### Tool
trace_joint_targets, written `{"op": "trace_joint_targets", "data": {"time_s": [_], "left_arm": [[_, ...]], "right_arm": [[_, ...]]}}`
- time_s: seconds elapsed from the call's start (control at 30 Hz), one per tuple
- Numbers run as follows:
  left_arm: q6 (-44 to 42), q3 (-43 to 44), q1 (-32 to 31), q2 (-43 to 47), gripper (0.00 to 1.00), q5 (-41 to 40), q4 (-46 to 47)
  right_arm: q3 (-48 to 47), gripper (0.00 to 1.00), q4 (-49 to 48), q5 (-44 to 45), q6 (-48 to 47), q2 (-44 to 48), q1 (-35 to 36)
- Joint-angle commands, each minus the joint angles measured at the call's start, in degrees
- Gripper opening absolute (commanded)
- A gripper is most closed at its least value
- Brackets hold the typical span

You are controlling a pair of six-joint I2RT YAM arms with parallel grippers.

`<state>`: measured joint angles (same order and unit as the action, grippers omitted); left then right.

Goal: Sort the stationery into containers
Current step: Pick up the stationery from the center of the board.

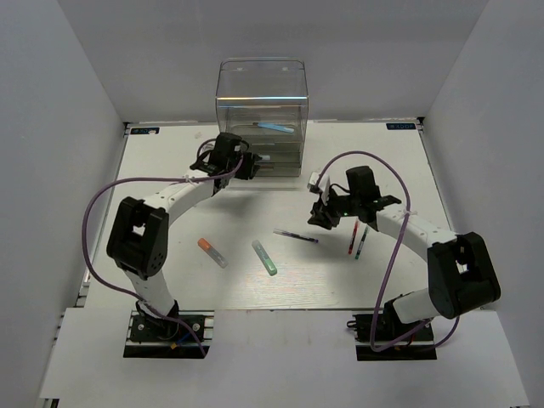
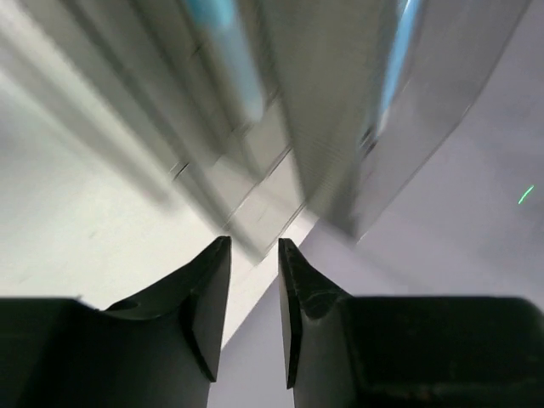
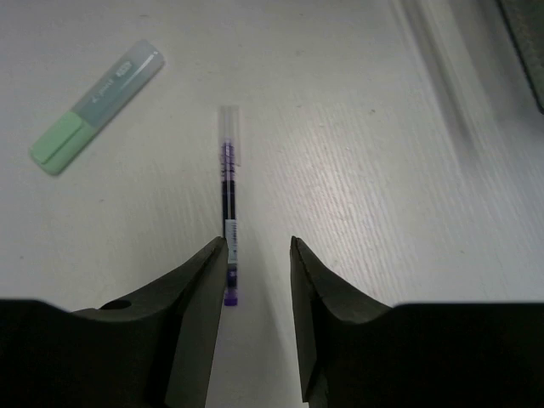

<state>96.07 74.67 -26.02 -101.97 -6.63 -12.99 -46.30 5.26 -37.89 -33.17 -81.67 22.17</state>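
Observation:
The clear drawer unit (image 1: 261, 115) stands at the back centre, with a light blue pen (image 1: 276, 127) in an upper drawer. My left gripper (image 1: 246, 163) is at the unit's lower left front; in the left wrist view it (image 2: 253, 246) is slightly open and empty, and the unit (image 2: 340, 127) is blurred just ahead. My right gripper (image 1: 321, 212) is open above the table. In the right wrist view it (image 3: 257, 245) hangs over the near end of the thin dark pen (image 3: 229, 212), which lies by the left finger. The green-tipped marker (image 3: 93, 106) lies beyond it. I can make out the blue pen.
On the table lie the orange-capped marker (image 1: 212, 252), the green-tipped marker (image 1: 264, 257), the thin dark pen (image 1: 296, 235), and the red pen (image 1: 351, 239) beside the teal pen (image 1: 361, 242), under my right arm. White walls close in three sides.

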Motion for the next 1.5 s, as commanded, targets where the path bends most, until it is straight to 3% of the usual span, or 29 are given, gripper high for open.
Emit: {"op": "trace_joint_targets", "data": {"time_s": [0.0, 0.17, 0.3, 0.33, 0.4, 0.5, 0.6, 0.63, 0.93, 1.37, 1.47], "left_arm": [[-11.50, -5.56, 1.23, 7.22, 0.39, 11.36, 2.45], [-30.29, -12.25, 1.24, 16.34, 0.49, 12.35, -7.11], [-36.04, -15.87, 1.24, 22.51, 0.59, 6.21, -16.17], [-36.04, -16.57, 1.24, 25.30, 0.68, 3.67, -18.27], [-36.04, -19.64, 1.24, 28.04, 0.71, 1.90, -22.24], [-34.82, -22.72, 1.24, 31.82, 0.82, -0.83, -28.81], [-33.76, -25.01, 1.24, 34.55, 0.83, -3.12, -34.53], [-33.76, -25.54, 1.24, 35.08, 0.99, -3.82, -35.69], [-31.30, -30.63, 1.24, 38.60, 1.00, -6.37, -41.59], [-27.69, -33.89, 1.24, 35.00, 1.00, -8.13, -42.37], [-26.47, -33.89, 1.24, 36.23, 1.00, -9.36, -43.17]], "right_arm": [[-2.73, 0.41, 2.03, -1.58, -2.86, 0.38, 3.13], [-8.25, 0.41, 5.54, 1.15, 1.86, -4.89, 7.35], [-11.17, 0.43, 6.96, 0.54, 6.70, -7.36, 9.55], [-11.70, 0.45, 6.96, 0.36, 8.98, -7.54, 10.60], [-12.14, 0.58, 6.26, 0.27, 10.83, -8.59, 11.57], [-16.33, 0.90, 9.06, 1.93, 14.88, -11.22, 14.12], [-18.46, 0.90, 10.65, 3.78, 21.02, -12.54, 16.49], [-18.56, 0.90, 10.13, 5.01, 22.00, -12.64, 17.46], [-19.43, 0.90, 8.45, 17.31, 36.84, -18.51, 24.67], [-25.33, 0.90, 12.67, 36.38, 41.69, -25.38, 34.07], [-25.42, 0.84, 13.11, 37.63, 41.87, -26.17, 36.09]]}}
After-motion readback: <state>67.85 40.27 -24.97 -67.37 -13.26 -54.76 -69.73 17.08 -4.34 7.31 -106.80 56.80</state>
